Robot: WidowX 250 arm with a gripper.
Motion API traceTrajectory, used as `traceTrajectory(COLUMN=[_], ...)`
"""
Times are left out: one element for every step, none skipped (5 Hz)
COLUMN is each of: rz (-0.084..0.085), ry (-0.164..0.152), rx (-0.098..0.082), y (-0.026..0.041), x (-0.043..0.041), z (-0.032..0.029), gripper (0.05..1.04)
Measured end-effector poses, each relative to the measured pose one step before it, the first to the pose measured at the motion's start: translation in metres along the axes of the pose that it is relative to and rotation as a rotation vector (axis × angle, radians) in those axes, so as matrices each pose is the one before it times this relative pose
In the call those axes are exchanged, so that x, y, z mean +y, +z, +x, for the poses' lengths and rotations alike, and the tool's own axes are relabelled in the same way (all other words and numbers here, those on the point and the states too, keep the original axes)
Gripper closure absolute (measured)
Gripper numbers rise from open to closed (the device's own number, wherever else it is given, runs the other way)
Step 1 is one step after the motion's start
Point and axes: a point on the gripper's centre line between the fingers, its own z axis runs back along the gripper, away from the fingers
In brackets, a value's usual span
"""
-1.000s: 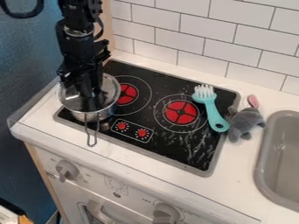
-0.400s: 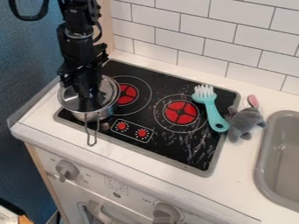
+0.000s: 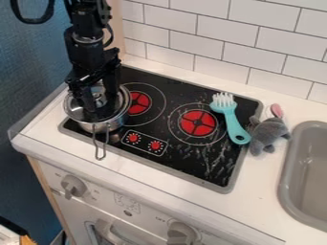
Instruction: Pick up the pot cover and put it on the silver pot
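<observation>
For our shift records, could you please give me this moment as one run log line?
end effector: open, at pot cover | cover: on silver pot | teal brush: lying on stovetop

gripper [image 3: 102, 106] opened, fingers spread from close together; pot cover's knob [image 3: 98, 95] now visible between them.

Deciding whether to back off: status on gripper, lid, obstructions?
Gripper open at the lid. Lid on silver pot, full seating unclear. Brush and plush toy well aside.
</observation>
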Motion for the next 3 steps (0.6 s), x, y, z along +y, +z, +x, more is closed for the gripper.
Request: traceTrajectory(rz=[-0.0163, 0.0093, -0.0697], ry=[-0.0063, 0.0189, 0.0141], rx=[-0.0075, -0.0101, -0.0118], y=[0.00760, 0.01757, 0.02685], x=[-0.00132, 0.00270, -0.00465], z=[-0.00436, 0.00075, 0.00082], gripper=[0.083, 0.083, 0.083])
